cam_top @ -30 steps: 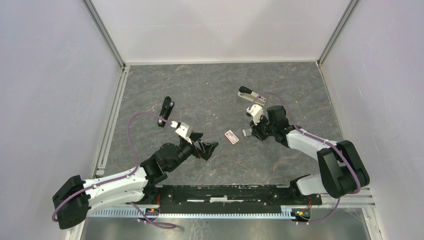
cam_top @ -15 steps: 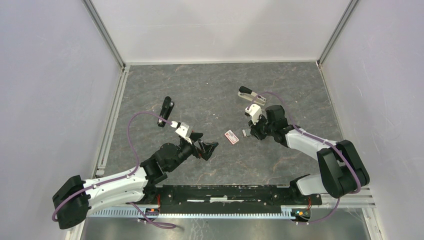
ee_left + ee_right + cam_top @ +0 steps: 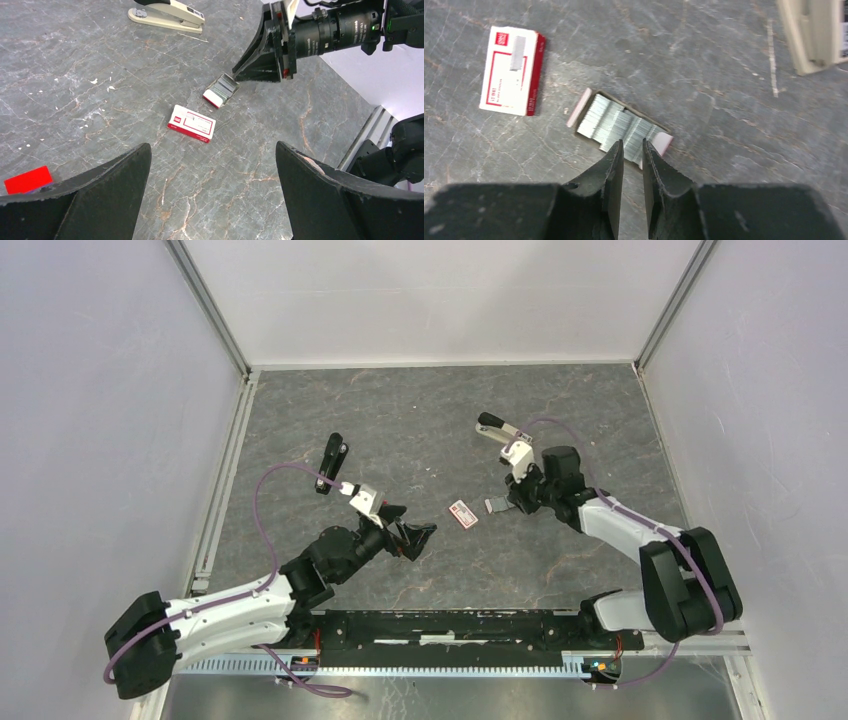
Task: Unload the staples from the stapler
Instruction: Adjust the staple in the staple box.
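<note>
The stapler (image 3: 497, 430), with a black top and a pale base, lies on the grey table at the back right; it also shows in the left wrist view (image 3: 167, 14) and at the right wrist view's corner (image 3: 819, 35). A small open tray of silver staples (image 3: 621, 126) lies on the table (image 3: 495, 505) (image 3: 221, 90). My right gripper (image 3: 633, 142) hovers just at the tray's near edge, its jaws almost closed with nothing between them (image 3: 516, 497). My left gripper (image 3: 212, 200) is wide open and empty over bare table (image 3: 415, 538).
A red and white staple box (image 3: 462, 514) lies left of the tray (image 3: 514, 70) (image 3: 192, 123). A slim black bar (image 3: 332, 462) lies at the left. White walls with metal rails bound the table (image 3: 400, 410).
My right gripper has drawn back slightly toward the right and far side, uncovering a little more of the staple tray. The left arm has not moved.
</note>
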Robot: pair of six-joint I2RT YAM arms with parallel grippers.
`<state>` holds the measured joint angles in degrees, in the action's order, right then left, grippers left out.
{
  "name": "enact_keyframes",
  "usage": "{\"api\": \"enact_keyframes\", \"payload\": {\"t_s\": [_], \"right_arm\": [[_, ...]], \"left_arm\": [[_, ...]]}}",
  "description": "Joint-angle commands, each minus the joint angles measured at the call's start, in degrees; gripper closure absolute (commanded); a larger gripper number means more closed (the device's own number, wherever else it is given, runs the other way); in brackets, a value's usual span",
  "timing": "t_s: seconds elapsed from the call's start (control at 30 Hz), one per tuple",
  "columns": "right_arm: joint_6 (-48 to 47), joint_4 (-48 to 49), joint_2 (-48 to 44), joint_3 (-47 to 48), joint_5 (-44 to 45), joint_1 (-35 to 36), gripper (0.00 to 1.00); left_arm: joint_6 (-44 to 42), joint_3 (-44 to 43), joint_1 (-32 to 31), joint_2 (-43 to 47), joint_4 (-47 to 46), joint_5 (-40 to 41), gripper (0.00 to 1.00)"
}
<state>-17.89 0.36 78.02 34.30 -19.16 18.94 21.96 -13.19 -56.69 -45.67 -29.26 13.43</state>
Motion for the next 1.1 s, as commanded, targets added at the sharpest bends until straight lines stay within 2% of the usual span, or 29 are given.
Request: {"api": "enact_keyframes", "payload": {"t_s": [0.0,0.33,0.5,0.67,0.87,0.97,1.07], "right_arm": [[1.2,2.35,-3.64,1.08,-4.79,-4.96,0.74],[4.88,2.86,-1.3,0.96,-21.28,-14.39,0.65],[2.0,1.76,-3.04,1.03,-26.07,-17.47,0.52],[0.8,1.81,-6.52,0.69,-29.45,-18.59,0.43],[0.28,1.67,-9.88,0.28,-30.56,-20.76,0.4],[-0.36,1.28,-11.49,-0.14,-31.17,-21.22,0.39],[-1.26,0.33,-12.43,-0.04,-32.2,-21.42,0.39]], "left_arm": [[4.53,0.58,0.27,-1.17,-3.92,0.65,0.0],[9.04,-5.63,0.34,-17.19,-11.95,-2.9,0.02],[12.61,-7.21,2.87,-22.43,-15.11,-5.76,0.02],[19.26,-9.39,8.34,-25.36,-14.97,-12.55,0.03],[24.07,-13.61,10.64,-28.91,-12.17,-18.0,0.04],[24.24,-14.47,11.73,-28.98,-11.34,-19.29,0.05],[21.86,-16.14,13.03,-27.55,-6.12,-19.65,0.04]]}}
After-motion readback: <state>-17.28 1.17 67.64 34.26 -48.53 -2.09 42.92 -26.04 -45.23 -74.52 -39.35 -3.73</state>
